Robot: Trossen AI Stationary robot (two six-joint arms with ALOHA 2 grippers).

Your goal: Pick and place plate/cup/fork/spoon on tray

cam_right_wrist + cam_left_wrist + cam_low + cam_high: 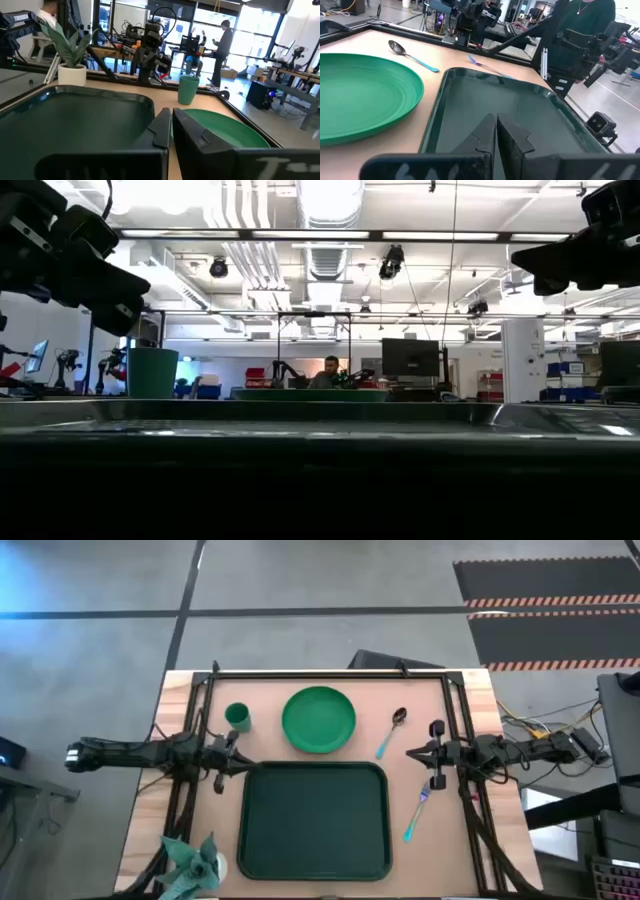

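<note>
The bright green plate (318, 719) lies on the table beyond the dark green tray (313, 820); it also shows in the left wrist view (360, 95) and the right wrist view (225, 127). The small green cup (238, 717) stands upright at the plate's left. The spoon (391, 731) lies at the plate's right, the fork (418, 812) at the tray's right. My left gripper (243, 755) hovers shut at the tray's far left corner. My right gripper (410, 753) hovers shut at the tray's far right, between spoon and fork. Both hold nothing.
A potted plant (195, 860) in a white pot stands at the table's near left corner. Dark frame bars (330, 672) run along the far edge and both sides. People stand in the room beyond the table (222, 42).
</note>
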